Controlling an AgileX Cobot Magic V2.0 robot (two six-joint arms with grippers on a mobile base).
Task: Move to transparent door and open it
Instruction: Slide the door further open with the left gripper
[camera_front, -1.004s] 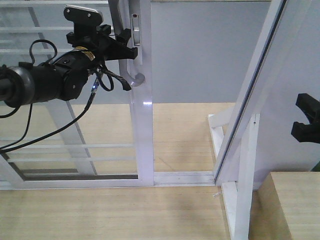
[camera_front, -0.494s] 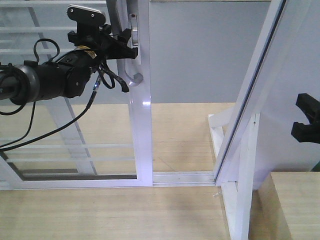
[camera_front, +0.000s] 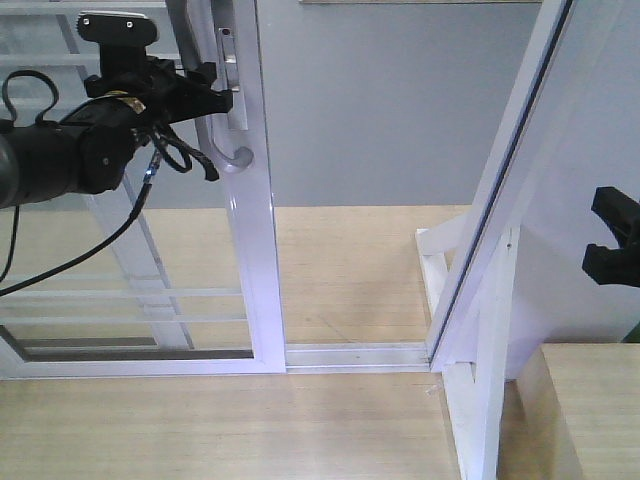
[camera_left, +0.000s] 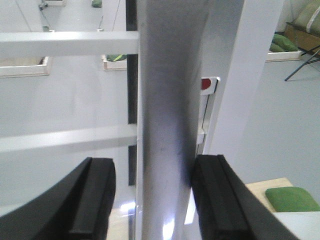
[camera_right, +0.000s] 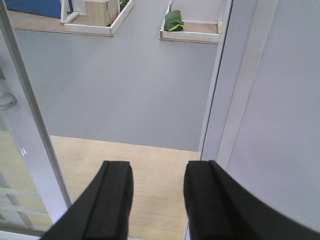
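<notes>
My left gripper (camera_left: 150, 200) is clamping its black jaws either side of the curved grey metal handle (camera_front: 218, 120), which is running vertically up the white frame of the transparent door (camera_front: 130, 250), standing upright at my left. My right gripper (camera_right: 157, 200) is hanging with jaws apart, gripping nothing.

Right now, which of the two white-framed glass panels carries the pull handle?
The transparent door on the left, with thin horizontal bars; its curved grey handle sits between the left gripper fingers. The slanted right panel shows no handle.
</notes>
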